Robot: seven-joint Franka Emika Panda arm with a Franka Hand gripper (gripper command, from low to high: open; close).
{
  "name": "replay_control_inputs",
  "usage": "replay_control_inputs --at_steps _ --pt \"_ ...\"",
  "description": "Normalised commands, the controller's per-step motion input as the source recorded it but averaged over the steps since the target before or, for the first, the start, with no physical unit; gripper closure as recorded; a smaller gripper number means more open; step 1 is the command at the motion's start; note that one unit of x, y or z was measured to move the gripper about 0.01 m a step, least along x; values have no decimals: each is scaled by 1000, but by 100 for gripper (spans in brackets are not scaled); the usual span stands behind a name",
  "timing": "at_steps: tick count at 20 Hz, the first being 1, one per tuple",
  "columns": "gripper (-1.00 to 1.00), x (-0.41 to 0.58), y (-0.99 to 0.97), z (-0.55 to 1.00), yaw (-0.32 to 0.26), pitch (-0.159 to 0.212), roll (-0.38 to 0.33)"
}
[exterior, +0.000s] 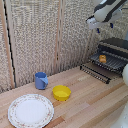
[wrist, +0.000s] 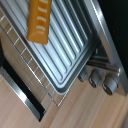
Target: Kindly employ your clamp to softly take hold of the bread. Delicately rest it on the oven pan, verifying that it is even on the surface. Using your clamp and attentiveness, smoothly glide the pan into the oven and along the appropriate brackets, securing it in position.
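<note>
Orange-brown bread (wrist: 39, 21) lies on the ribbed oven pan (wrist: 70, 50), which juts from the oven (exterior: 114, 50) at the exterior view's right. High above hangs the end effector (exterior: 94, 24); whether its fingers are apart, nobody can tell. Down on the wooden surface (exterior: 90, 100): yellow bowl (exterior: 61, 92), blue mug (exterior: 41, 80), patterned plate (exterior: 30, 110).

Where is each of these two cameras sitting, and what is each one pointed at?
Exterior view: off the arm, looking across the wooden table toward the oven at that view's right; the arm and clamp hang above it.
Wrist view: on the wrist, looking down at the oven pan; none of the robot shows.
Both show the bread lying on the pan.
</note>
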Motion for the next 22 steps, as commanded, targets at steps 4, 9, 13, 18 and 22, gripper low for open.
replay_control_inputs --at_steps 4,9,13,18,22 --pt "-100 -73 549 -394 45 211 -284" --pt "-100 -1 477 -416 49 153 -338" --pt "-100 10 311 -381 97 130 -357" --pt "-100 0 31 -330 195 107 -345" --pt "-100 0 -53 -361 261 79 -311"
